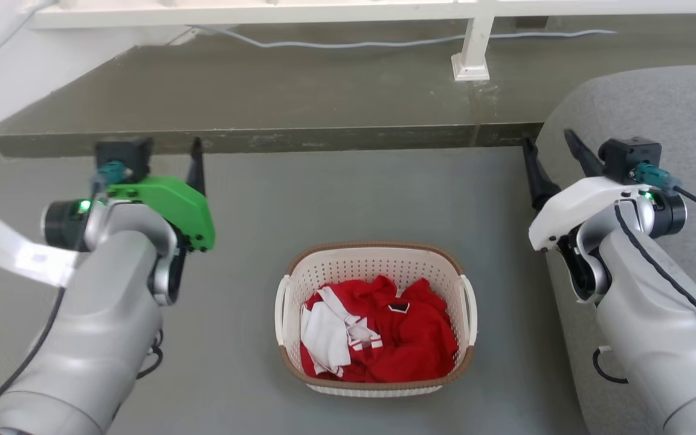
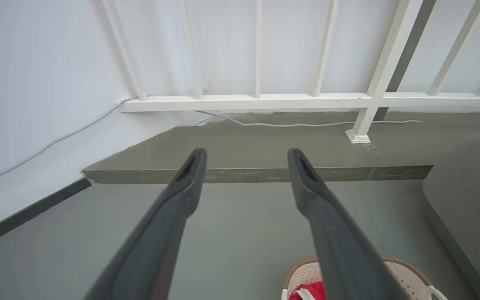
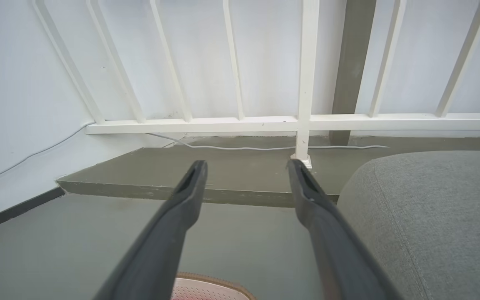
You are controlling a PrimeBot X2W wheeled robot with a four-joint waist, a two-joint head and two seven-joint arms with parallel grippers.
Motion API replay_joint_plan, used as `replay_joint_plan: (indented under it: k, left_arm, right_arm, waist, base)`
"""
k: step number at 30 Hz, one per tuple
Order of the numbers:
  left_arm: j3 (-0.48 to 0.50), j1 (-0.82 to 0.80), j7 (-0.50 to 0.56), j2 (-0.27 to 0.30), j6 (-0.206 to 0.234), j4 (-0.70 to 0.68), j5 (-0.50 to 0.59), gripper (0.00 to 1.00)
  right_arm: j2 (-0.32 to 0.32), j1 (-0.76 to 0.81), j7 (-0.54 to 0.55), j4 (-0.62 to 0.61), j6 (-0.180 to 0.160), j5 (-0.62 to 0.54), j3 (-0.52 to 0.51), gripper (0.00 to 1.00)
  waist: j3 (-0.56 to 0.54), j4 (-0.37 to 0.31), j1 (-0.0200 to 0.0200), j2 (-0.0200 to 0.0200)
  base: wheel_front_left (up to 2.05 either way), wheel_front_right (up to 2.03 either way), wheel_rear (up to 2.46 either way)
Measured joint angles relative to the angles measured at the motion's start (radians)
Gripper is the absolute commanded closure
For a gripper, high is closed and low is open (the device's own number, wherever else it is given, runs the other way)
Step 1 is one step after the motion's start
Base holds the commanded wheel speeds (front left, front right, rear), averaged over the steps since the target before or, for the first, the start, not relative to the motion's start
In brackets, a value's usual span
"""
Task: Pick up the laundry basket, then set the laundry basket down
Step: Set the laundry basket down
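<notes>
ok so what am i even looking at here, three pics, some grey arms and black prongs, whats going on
It is a two-armed robot seen through three cameras. The head view looks down from the robot's head: its left gripper and right gripper hang either side of a laundry basket standing on the grey floor, with red and white clothes inside. The other two pictures come from cameras on each wrist, looking along that gripper's two dark fingers. Both grippers are open and hold nothing. Ahead is a low step with a white railing; a grey cushion is on the right.
</notes>
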Motion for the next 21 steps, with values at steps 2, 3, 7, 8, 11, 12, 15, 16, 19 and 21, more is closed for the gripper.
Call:
replay_joint_plan:
  k: [2, 3, 7, 8, 11, 12, 15, 16, 19, 21]
  left_arm:
    - [0.040, 0.019, 0.000, 0.007, 0.000, -0.024, 0.034, 0.00]
    - [0.055, 0.033, 0.000, 0.008, 0.000, -0.033, 0.044, 0.00]
    - [0.109, 0.098, 0.000, 0.009, 0.000, -0.072, 0.098, 0.00]
    - [0.125, 0.112, 0.000, 0.010, 0.000, -0.087, 0.112, 0.00]
    - [0.175, 0.143, 0.000, 0.011, 0.000, -0.128, 0.155, 0.00]
    - [0.189, 0.156, 0.000, 0.013, 0.000, -0.145, 0.174, 0.00]
    - [0.232, 0.197, 0.000, 0.012, 0.000, -0.193, 0.224, 0.00]
    - [0.246, 0.213, 0.000, 0.011, 0.000, -0.212, 0.239, 0.00]
    - [0.280, 0.266, 0.000, 0.006, 0.000, -0.258, 0.281, 0.00]
    - [0.300, 0.307, 0.000, 0.000, 0.000, -0.288, 0.307, 0.00]
  right_arm:
    - [0.000, 0.019, -0.001, -0.039, -0.009, -0.008, -0.015, 0.00]
    - [-0.001, 0.033, -0.001, -0.057, -0.017, -0.015, -0.021, 0.00]
    - [-0.003, 0.099, -0.001, -0.118, -0.035, -0.033, -0.043, 0.00]
    - [-0.003, 0.113, -0.001, -0.132, -0.037, -0.040, -0.048, 0.00]
    - [-0.002, 0.150, -0.001, -0.181, -0.043, -0.051, -0.062, 0.00]
    - [-0.002, 0.162, -0.001, -0.197, -0.044, -0.055, -0.067, 0.00]
    - [-0.002, 0.195, -0.001, -0.241, -0.052, -0.065, -0.086, 0.00]
    - [-0.002, 0.208, -0.001, -0.253, -0.054, -0.069, -0.092, 0.00]
    - [-0.001, 0.245, -0.001, -0.292, -0.061, -0.087, -0.108, 0.00]
    - [-0.001, 0.268, -0.001, -0.315, -0.062, -0.093, -0.116, 0.00]
  waist:
    - [-0.008, -0.001, 0.0000, 0.0000]
    - [-0.012, -0.001, 0.0000, 0.0000]
    - [-0.026, -0.002, 0.0000, 0.0000]
    - [-0.028, -0.003, 0.0000, 0.0000]
    - [-0.035, -0.003, 0.0000, 0.0000]
    - [-0.038, -0.004, 0.0000, 0.0000]
    - [-0.044, -0.005, 0.0000, 0.0000]
    - [-0.046, -0.005, 0.0000, 0.0000]
    - [-0.051, -0.007, 0.0000, 0.0000]
    - [-0.056, -0.007, 0.0000, 0.0000]
  base:
    - [0.00, 0.00, 0.00]
    - [0.00, 0.00, 0.00]
    - [0.00, 0.00, 0.00]
    - [0.00, 0.00, 0.00]
    - [0.00, 0.00, 0.00]
    - [0.00, 0.00, 0.00]
    - [0.00, 0.00, 0.00]
    - [0.00, 0.00, 0.00]
    - [0.00, 0.00, 0.00]
    - [0.00, 0.00, 0.00]
